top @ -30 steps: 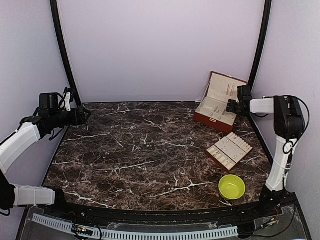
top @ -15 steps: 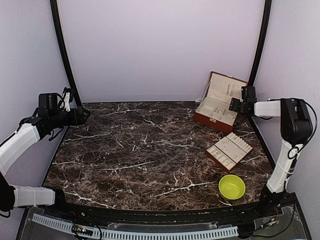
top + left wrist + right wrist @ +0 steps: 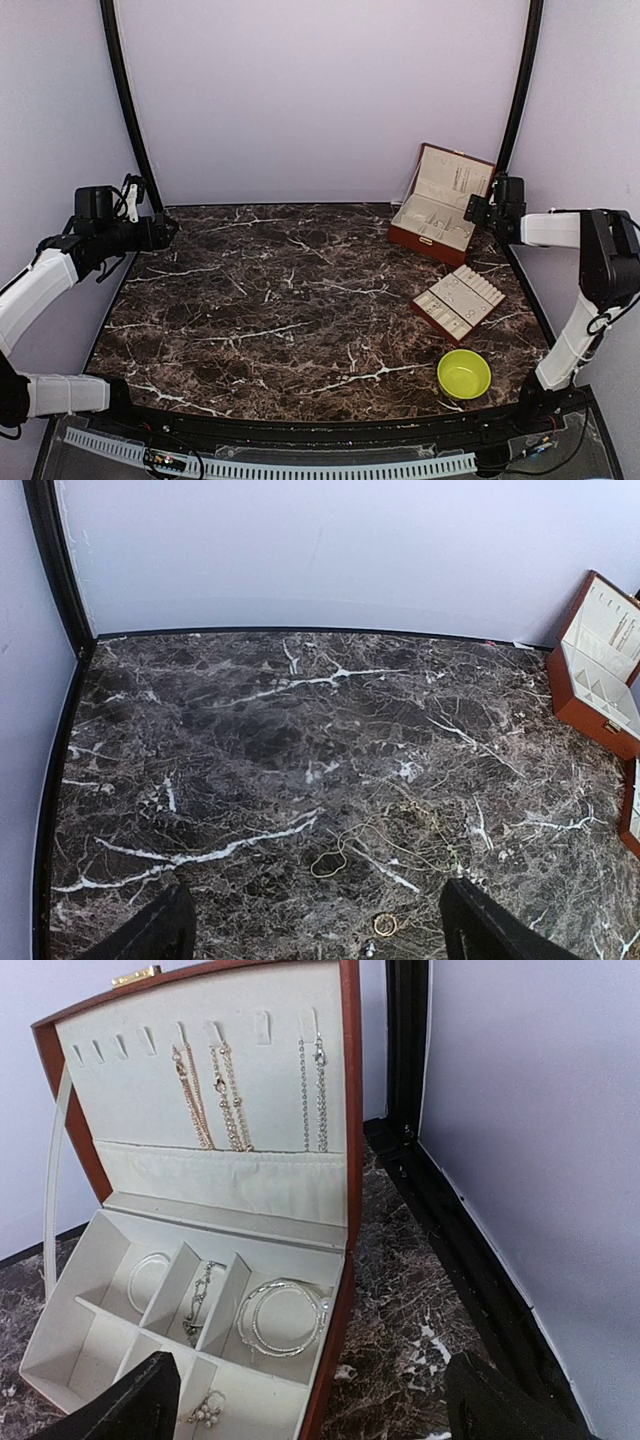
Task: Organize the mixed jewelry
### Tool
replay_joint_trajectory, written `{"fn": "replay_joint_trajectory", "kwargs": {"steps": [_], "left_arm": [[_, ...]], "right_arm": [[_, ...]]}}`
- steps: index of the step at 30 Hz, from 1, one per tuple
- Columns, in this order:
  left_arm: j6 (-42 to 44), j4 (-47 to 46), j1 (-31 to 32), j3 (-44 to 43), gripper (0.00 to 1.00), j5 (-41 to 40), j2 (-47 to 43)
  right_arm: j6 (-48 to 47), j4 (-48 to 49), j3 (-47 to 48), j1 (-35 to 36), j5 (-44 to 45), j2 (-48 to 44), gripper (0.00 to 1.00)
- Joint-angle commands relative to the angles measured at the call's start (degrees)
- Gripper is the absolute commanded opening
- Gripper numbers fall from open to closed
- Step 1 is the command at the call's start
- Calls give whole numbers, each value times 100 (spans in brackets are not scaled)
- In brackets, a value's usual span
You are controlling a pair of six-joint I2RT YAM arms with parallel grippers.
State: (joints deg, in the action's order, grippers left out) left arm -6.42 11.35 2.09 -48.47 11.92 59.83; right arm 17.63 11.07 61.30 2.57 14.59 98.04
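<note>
In the left wrist view the mixed jewelry lies loose on the dark marble: a thin chain loop [image 3: 330,863], a small ring [image 3: 385,924] and a tiny stud [image 3: 370,947]. My left gripper [image 3: 315,935] hangs open above and short of them, holding nothing; seen from the top it sits at the table's far left [image 3: 165,230]. My right gripper [image 3: 315,1410] is open and empty beside the open reddish-brown box [image 3: 345,1110], at the back right [image 3: 478,210]. The box holds hung chains [image 3: 215,1090] and bangles [image 3: 280,1318].
A cream-lined compartment tray [image 3: 458,302] lies in front of the box [image 3: 435,205], with a yellow-green bowl [image 3: 464,374] nearer the front edge. Black frame posts rise at both back corners, one [image 3: 405,1050] just right of the box.
My right gripper has drawn back to the right, away from the box, and its jaws have spread wider. The left arm has shifted only slightly to the left.
</note>
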Motion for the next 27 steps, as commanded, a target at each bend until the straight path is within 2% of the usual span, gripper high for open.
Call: {"fn": "replay_joint_trajectory", "kwargs": {"steps": [1,12,27], "left_arm": [[94,1,-34,83,87,-90,-143],[141,-119,-33,166,88,-184,-202],[188,-141,-38,178,87,-142,-15]], "right_arm": [[-177,441,-335,-22,-59,-525,94],[118,639,-1188,-45,-529,-1658,94],[434,656,-1942,77,-3485,-2627,91]]}}
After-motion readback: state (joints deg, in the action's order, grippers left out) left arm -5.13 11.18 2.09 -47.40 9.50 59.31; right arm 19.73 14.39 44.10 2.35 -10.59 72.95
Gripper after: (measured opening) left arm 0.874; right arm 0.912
